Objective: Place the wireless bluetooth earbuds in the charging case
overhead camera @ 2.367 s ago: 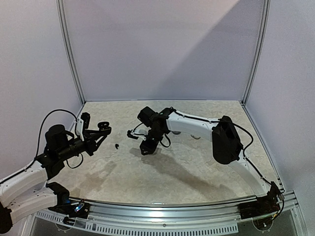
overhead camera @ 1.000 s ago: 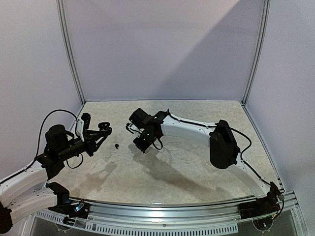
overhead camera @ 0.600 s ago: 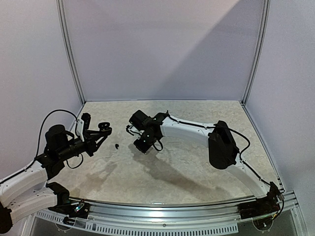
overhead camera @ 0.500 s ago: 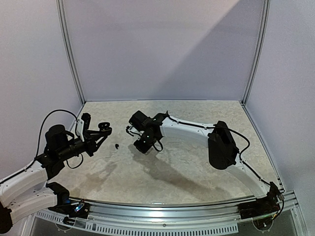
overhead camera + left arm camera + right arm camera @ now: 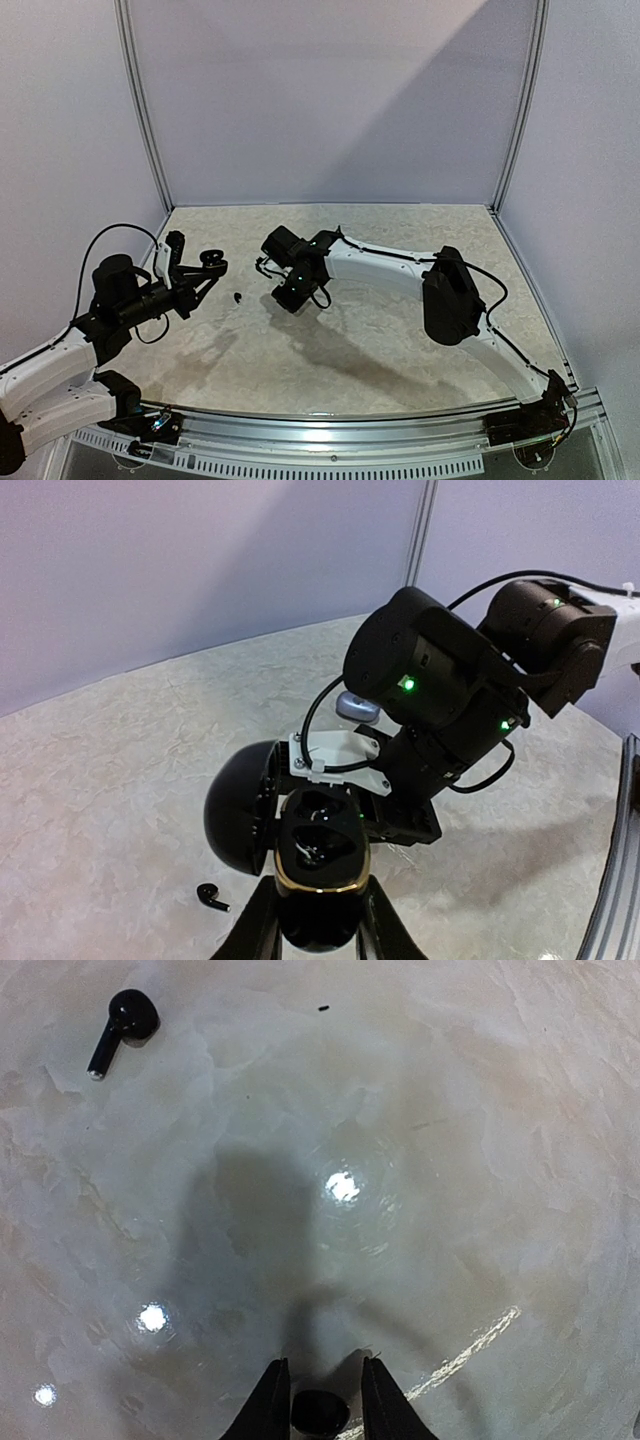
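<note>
My left gripper [image 5: 318, 925] is shut on the black charging case [image 5: 322, 855], held above the table at the left [image 5: 208, 264]. The case has a gold rim, its lid is swung open to the left, and both sockets look dark. My right gripper [image 5: 320, 1400] is down at the table [image 5: 289, 298], just beyond the case, its jaws narrow around a black earbud [image 5: 320, 1415] at the bottom edge of the right wrist view. A second black earbud [image 5: 122, 1024] lies loose on the table [image 5: 210, 896] between the two grippers [image 5: 238, 296].
A greyish pebble-like case [image 5: 357, 707] lies on the marble tabletop [image 5: 400, 340] behind the right wrist. The right arm [image 5: 400, 265] stretches across the middle of the table. Pale walls with metal posts [image 5: 140, 110] close in the back and sides.
The right gripper stayed down at the table and narrowed its jaws around a black earbud. The left gripper with the case stayed put.
</note>
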{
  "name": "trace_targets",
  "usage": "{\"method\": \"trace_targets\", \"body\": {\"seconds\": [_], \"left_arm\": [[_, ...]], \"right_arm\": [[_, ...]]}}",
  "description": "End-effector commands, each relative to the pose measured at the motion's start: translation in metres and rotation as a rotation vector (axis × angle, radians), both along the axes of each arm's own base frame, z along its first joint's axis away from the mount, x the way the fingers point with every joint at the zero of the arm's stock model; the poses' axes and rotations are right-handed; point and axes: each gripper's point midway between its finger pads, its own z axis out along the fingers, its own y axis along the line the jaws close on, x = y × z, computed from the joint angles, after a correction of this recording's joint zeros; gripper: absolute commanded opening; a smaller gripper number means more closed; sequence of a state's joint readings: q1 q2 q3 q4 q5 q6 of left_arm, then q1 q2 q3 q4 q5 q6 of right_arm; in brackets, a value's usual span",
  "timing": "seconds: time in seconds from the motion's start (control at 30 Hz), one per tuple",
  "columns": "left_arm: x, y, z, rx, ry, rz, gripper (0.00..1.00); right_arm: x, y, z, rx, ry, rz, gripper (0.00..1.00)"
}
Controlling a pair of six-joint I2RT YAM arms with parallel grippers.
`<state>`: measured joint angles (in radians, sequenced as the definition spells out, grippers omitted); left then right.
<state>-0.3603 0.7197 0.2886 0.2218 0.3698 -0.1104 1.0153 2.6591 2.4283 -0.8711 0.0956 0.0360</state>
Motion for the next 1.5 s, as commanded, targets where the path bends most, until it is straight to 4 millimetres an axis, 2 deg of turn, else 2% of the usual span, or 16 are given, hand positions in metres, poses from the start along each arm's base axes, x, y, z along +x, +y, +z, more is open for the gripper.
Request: {"method": "trace_targets", "body": {"seconds": [0.0,0.43,0.83,1.13,1.47], "left_arm": [[0.001,0.003,-0.001,0.004,-0.014,0.004,0.00],[0.001,0.002,-0.003,0.007,-0.013,0.002,0.00],[0.001,0.002,-0.003,0.006,-0.012,0.001,0.00],[0.001,0.002,-0.003,0.007,-0.011,0.003,0.00],[0.001,0.002,-0.003,0.006,-0.013,0.002,0.00]], "right_arm": [[-0.012,-0.005,-0.010,-0.054,0.023,0.021,0.29],[-0.022,-0.008,-0.011,-0.068,0.060,0.036,0.34],[-0.028,-0.011,-0.009,-0.068,0.082,0.048,0.32],[-0.024,-0.017,-0.012,-0.100,0.063,0.027,0.26],[-0.020,-0.027,-0.011,-0.141,0.034,0.012,0.29]]}}
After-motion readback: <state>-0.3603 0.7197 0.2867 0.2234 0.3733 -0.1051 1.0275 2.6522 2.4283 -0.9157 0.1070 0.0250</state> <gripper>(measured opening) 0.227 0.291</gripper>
